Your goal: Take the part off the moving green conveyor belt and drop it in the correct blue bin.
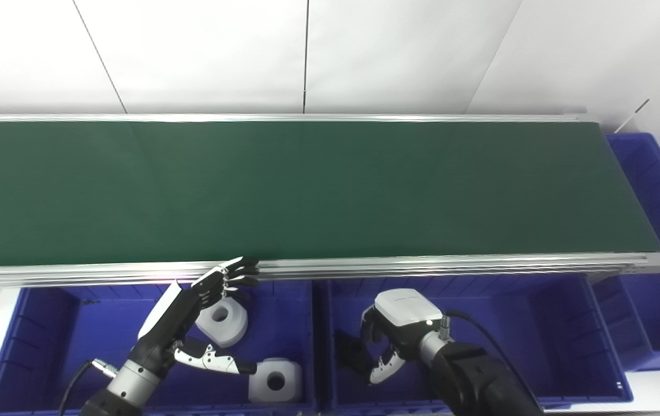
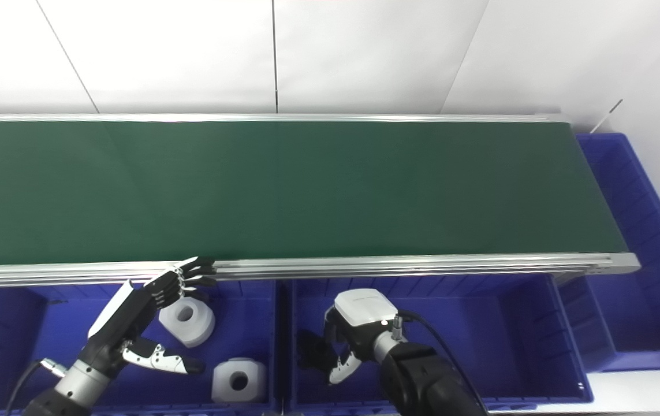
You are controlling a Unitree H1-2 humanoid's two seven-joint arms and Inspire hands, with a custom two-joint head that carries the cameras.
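The left hand [image 1: 191, 312] hovered flat over the left bin [image 1: 47, 329], fingers spread, empty; the right hand [image 1: 393, 335] curled around a black part [image 1: 353, 352]

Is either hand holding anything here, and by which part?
The left hand is open and holds nothing. The right hand, low in the middle blue bin, curls around a black part; whether it grips it cannot be told.

Count on inspection: one green belt [image 1: 306, 190]; three blue bins [image 1: 47, 323], [image 1: 537, 323], [image 1: 659, 190]; two white parts [image 1: 223, 320], [image 1: 273, 378]; one black part [image 1: 353, 352]; two hands [image 1: 191, 312], [image 1: 399, 329].
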